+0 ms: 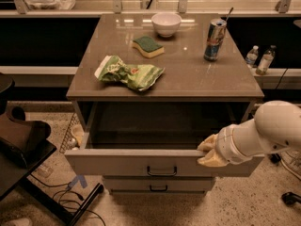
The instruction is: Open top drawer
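Note:
The top drawer (117, 163) stands pulled out from the cabinet, its deep grey interior (155, 131) showing and its black bar handle (162, 171) on the flat front. My gripper (210, 153) sits at the drawer's front top edge, right of the handle, at the end of the white arm (268, 131) that comes in from the right. A narrower drawer front (157, 185) with a like handle shows just below, closed.
On the cabinet top (225, 81) lie a green chip bag (129, 73), a green-yellow sponge (148, 46), a white bowl (165, 23) and a drink can (214, 39). Two bottles (258, 59) stand at right. A dark chair (21, 140) and cables (70, 197) are at left.

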Available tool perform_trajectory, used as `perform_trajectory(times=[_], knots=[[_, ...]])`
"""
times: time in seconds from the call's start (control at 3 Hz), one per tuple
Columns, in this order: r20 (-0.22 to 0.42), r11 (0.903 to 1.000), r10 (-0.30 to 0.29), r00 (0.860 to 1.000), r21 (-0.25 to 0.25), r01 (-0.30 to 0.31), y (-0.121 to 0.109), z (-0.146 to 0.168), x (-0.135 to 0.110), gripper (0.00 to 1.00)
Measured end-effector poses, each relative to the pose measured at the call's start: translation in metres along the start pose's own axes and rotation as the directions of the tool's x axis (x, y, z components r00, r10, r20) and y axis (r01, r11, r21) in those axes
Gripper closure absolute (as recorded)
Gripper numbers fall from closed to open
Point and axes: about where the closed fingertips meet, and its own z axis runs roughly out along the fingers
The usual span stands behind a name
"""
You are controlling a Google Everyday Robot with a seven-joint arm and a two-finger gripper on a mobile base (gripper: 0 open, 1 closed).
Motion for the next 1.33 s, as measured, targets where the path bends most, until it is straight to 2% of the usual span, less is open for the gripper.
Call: perform_trajectory(times=[0.67, 1.0, 1.33], knots=[[-0.066, 0.9991, 0.018, 0.998, -0.038, -0.021, 0.045, -0.046, 0.017, 1.0], [-0.068, 0.9991, 0.016, 0.998, -0.037, -0.019, 0.045, -0.046, 0.017, 1.0], [-0.13, 1.0, 0.006, 0.991, 0.0, -0.006, 0.013, -0.064, 0.016, 1.0]])
